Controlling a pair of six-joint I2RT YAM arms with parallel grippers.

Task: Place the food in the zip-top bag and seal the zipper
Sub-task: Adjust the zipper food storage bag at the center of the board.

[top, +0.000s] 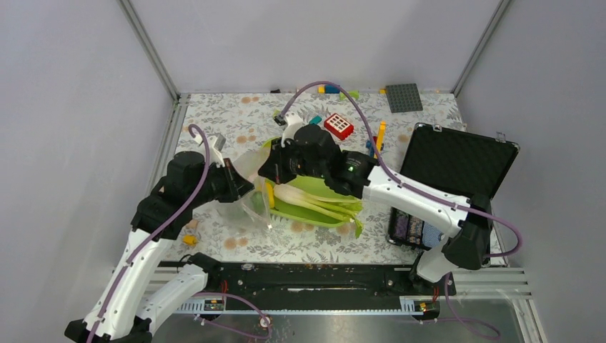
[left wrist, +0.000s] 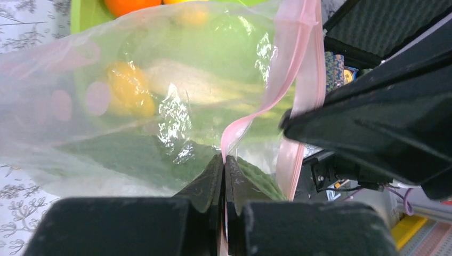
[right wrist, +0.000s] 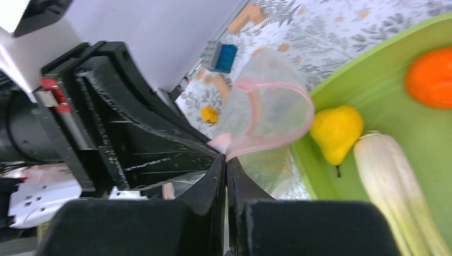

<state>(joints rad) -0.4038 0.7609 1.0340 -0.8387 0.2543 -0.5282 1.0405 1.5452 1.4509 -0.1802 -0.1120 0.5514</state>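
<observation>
The clear zip-top bag [top: 251, 204] hangs between my two grippers at the left end of the lime-green tray [top: 311, 185]. My left gripper [left wrist: 224, 160] is shut on the pink zipper [left wrist: 298, 58] at the bag's mouth. My right gripper [right wrist: 226, 158] is shut on the same strip [right wrist: 277, 141], and the mouth bulges open in a loop. In the right wrist view a yellow fruit [right wrist: 336, 130], the orange-red fruit [right wrist: 433, 77] and the leek [right wrist: 392, 176] lie in the tray. Through the plastic I see a yellow fruit [left wrist: 128, 88] and the dark green cucumber [left wrist: 133, 154]; I cannot tell whether they are inside.
An open black case [top: 450, 168] stands at the right. A red brick [top: 339, 126], a grey baseplate [top: 404, 98] and small coloured bricks lie at the back. A blue brick [right wrist: 224, 56] and a small orange piece [right wrist: 209, 114] lie on the cloth left of the bag.
</observation>
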